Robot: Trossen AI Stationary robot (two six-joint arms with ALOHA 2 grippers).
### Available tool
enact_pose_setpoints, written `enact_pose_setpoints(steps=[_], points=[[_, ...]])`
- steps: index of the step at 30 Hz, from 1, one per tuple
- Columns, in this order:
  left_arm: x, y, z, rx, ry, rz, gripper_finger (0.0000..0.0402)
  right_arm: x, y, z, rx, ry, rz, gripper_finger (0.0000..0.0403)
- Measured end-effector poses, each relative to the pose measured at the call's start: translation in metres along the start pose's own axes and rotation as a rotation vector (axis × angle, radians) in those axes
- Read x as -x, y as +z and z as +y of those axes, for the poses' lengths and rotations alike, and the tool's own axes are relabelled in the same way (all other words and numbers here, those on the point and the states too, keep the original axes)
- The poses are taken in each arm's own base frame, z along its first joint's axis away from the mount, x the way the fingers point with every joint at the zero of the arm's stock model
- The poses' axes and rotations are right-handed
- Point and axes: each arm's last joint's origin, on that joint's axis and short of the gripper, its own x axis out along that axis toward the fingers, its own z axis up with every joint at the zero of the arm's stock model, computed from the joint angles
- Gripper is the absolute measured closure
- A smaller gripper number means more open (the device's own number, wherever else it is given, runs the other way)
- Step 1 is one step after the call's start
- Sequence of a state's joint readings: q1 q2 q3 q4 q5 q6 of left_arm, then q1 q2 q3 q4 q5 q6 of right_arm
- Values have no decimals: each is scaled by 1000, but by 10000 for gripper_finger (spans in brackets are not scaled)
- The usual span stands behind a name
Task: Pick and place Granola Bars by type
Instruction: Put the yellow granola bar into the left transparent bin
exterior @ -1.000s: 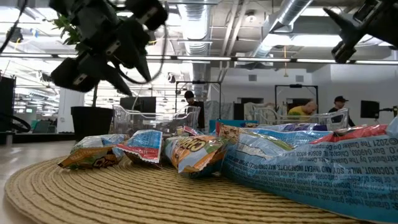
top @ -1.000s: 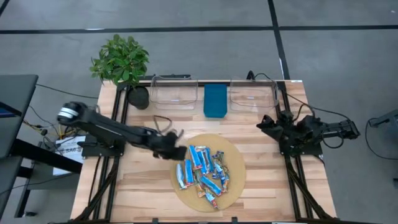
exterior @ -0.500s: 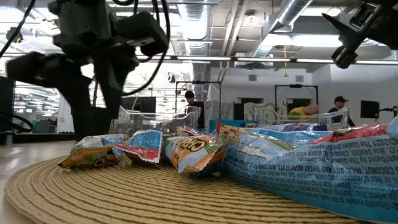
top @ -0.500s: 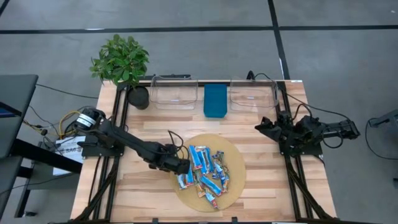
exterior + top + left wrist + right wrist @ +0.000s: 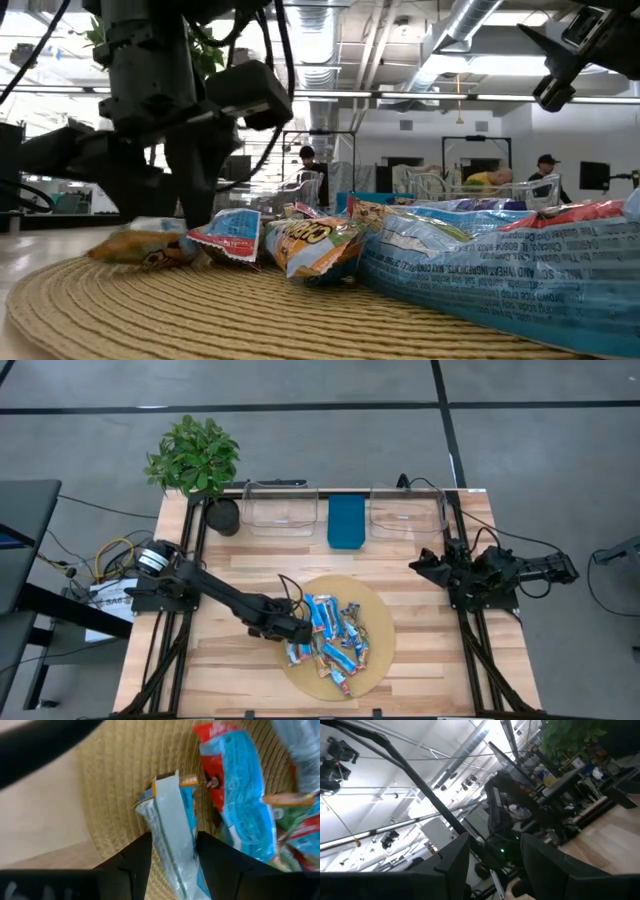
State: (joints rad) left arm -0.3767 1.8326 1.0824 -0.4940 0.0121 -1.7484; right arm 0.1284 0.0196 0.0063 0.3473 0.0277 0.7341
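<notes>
Several shiny granola bars (image 5: 335,638), mostly blue, lie heaped on a round woven mat (image 5: 381,603). My left gripper (image 5: 292,632) is low over the mat's left edge. In the left wrist view it (image 5: 172,850) is part open around a silver-and-blue bar (image 5: 170,815) at the left of the heap. The low view shows that gripper (image 5: 195,200) standing over the leftmost bar (image 5: 140,245). My right gripper (image 5: 438,568) waits raised at the table's right side, open, over bare wood. My left gripper straddles the silver-and-blue bar (image 5: 172,857) with its two fingers (image 5: 142,851), one on each long side, so the fingers lie across its width. It comes from above, slanting down from the table's left. The bar's far end (image 5: 167,780) rests on the mat.
Two clear bins (image 5: 280,510) (image 5: 405,510) stand at the far edge with a blue box (image 5: 346,520) between them. A potted plant (image 5: 195,460) stands at the far left corner. Bare wood lies to the mat's left and right. People show in the room behind (image 5: 305,165).
My left gripper has moved toward the near edge and come down from above the table onto the mat's left edge. The leftmost bar has shifted a little on the mat.
</notes>
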Motion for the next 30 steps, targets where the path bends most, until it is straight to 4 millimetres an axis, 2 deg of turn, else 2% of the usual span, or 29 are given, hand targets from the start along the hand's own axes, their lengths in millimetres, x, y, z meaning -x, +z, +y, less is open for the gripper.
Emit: enact_pose_setpoints(steps=[6, 15, 20, 25, 30], points=[[-4, -1, -2, -5, -15, 12, 265, 0, 0, 0, 0, -2, 2, 234], [0, -1, -4, -15, -15, -5, 338, 0, 0, 0, 0, -2, 2, 234], [7, 4, -11, -5, -6, -69, 341, 0, 0, 0, -22, -2, 2, 234], [29, 19, -26, -30, 28, -166, 332, 0, 0, 0, -78, -5, -1, 234], [73, 51, -47, -91, 58, -369, 339, 0, 0, 0, -78, -5, -1, 234]])
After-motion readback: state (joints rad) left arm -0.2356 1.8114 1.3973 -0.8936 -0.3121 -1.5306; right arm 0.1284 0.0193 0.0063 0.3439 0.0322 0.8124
